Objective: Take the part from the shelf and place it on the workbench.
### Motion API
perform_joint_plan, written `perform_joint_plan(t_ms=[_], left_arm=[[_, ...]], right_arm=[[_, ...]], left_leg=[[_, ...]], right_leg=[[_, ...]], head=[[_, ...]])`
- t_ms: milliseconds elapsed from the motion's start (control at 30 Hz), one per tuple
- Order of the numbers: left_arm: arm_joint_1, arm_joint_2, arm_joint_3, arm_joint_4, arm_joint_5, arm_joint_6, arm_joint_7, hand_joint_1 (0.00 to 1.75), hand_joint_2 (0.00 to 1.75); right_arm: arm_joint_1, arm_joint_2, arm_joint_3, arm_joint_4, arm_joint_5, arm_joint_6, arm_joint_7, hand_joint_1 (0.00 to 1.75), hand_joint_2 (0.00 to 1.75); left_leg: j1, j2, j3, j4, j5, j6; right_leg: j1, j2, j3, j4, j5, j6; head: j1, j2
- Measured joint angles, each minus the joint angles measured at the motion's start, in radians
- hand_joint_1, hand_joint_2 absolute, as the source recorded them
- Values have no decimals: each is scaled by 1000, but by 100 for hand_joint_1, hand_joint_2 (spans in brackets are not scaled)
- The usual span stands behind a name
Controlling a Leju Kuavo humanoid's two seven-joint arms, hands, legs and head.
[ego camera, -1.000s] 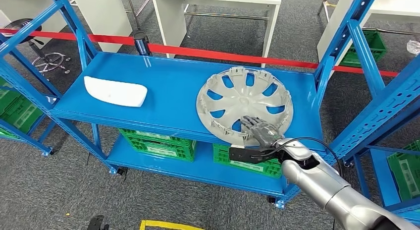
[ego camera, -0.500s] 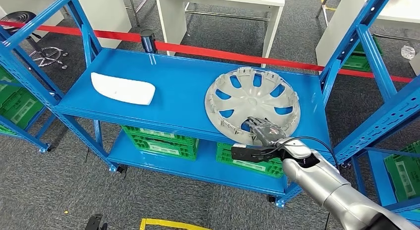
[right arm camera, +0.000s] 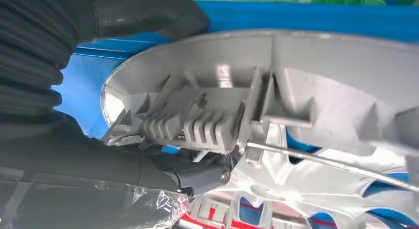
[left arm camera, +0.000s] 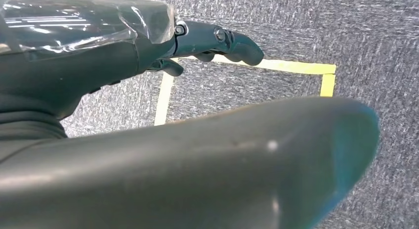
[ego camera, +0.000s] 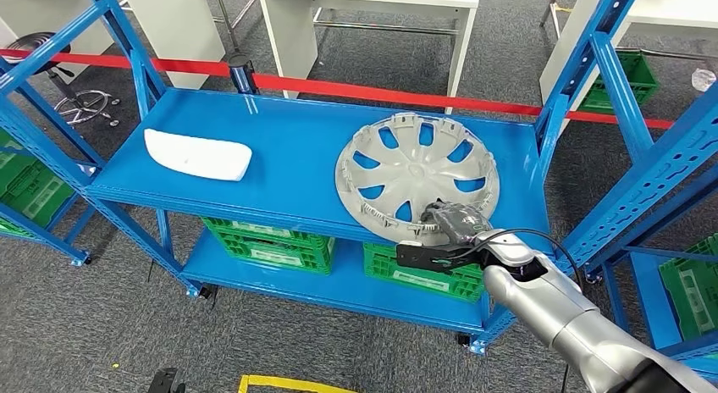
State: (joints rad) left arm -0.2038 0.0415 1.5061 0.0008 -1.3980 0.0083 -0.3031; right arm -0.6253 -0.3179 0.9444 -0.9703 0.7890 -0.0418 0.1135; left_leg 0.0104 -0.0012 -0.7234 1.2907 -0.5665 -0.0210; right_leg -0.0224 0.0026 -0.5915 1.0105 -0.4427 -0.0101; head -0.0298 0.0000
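A silver hubcap (ego camera: 415, 177) with blue showing through its openings lies flat on the right half of the blue shelf (ego camera: 288, 156). My right hand (ego camera: 453, 222) grips its near rim, fingers curled over the edge. In the right wrist view the hubcap's ribbed rim (right arm camera: 321, 81) sits against my right hand (right arm camera: 99, 165), with dark fingers tucked under it. My left hand (left arm camera: 148, 36) hangs over grey carpet with its fingers together, holding nothing.
A white curved part (ego camera: 196, 155) lies on the shelf's left half. Green crates (ego camera: 271, 245) fill the lower shelf. Blue uprights (ego camera: 622, 88) flank the right side. A red barrier tape (ego camera: 356, 91) and white tables (ego camera: 372, 3) stand behind the shelf.
My right hand's fingers, earlier laid flat on the hubcap's near part, have curled around its rim. The camera swayed a little between frames.
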Motion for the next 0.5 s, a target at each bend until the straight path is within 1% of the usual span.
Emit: perform_joint_plan(t_ms=[33,67,100,133,167,200,233,267,300,333,367,400,433,467,500], left_arm=[[1,1,0,0,0,-1,1,0,0],[1,2,0,0,0,-2,1,0,0],[0,3,0,0,0,-3,1,0,0],[-1,5,0,0,-1,-3,1,0,0],[-2,6,0,0,-1,-3,1,0,0],[-3,7,0,0,-1,-3,2,0,0],[-3,8,0,0,-1,-3,2,0,0],[-3,9,0,0,-2,-3,2,0,0],[-4,9,0,0,-3,-3,2,0,0],[-5,9,0,0,-4,-3,2,0,0],[-5,9,0,0,-4,-2,2,0,0],[-5,8,0,0,-4,-2,2,0,0],[-5,8,0,0,-4,-2,2,0,0],[-5,7,0,0,-4,-2,2,0,0],[-4,7,0,0,-4,-1,2,0,0]], right_arm=[[0,1,-1,0,0,-1,0,168,175],[0,2,-2,0,0,-2,0,168,175],[-1,3,-2,0,1,-3,0,169,175],[-2,4,-4,0,1,-4,0,169,175],[-4,5,-5,0,1,-5,-1,171,175],[-7,5,-6,0,1,-6,-1,171,175],[-9,6,-7,1,1,-7,-1,171,175],[-10,6,-9,1,1,-7,-2,172,175],[-11,6,-11,1,1,-7,-3,172,175],[-12,6,-12,1,1,-7,-5,171,175],[-13,6,-14,1,2,-7,-7,171,175],[-15,6,-15,1,2,-7,-8,171,175],[-16,6,-15,2,2,-7,-9,171,175],[-16,6,-15,3,3,-7,-9,171,175],[-15,6,-15,5,3,-7,-9,172,175]], left_leg=[[1,0,4,-7,13,1],[1,0,29,-54,42,3],[1,0,68,-129,77,7],[-1,0,107,-201,100,10],[-3,0,134,-255,114,14],[-6,0,148,-283,118,18],[-10,0,150,-290,115,21],[-11,0,149,-292,118,26],[-10,1,153,-299,123,33],[-8,1,157,-307,129,40],[-7,1,160,-315,136,47],[-5,1,161,-320,142,52],[-7,1,159,-322,144,56],[-9,0,156,-321,145,57],[-11,-1,154,-320,146,58]], right_leg=[[0,1,1,0,0,0],[0,2,2,0,0,0],[0,4,4,0,0,1],[2,5,4,0,1,2],[4,6,4,0,1,3],[5,7,2,0,3,6],[6,8,1,-1,4,11],[6,8,1,-4,7,17],[4,7,-1,-3,7,22],[5,7,-7,7,0,24],[5,6,-22,36,-16,23],[6,5,-48,89,-43,19],[7,5,-79,157,-73,15],[7,5,-110,225,-99,14],[7,5,-131,272,-113,15]], head=[[0,0],[0,0],[0,0],[0,0],[0,0],[0,0],[1,0],[1,0],[1,0],[2,0],[3,0],[4,0],[5,0],[5,0],[5,0]])
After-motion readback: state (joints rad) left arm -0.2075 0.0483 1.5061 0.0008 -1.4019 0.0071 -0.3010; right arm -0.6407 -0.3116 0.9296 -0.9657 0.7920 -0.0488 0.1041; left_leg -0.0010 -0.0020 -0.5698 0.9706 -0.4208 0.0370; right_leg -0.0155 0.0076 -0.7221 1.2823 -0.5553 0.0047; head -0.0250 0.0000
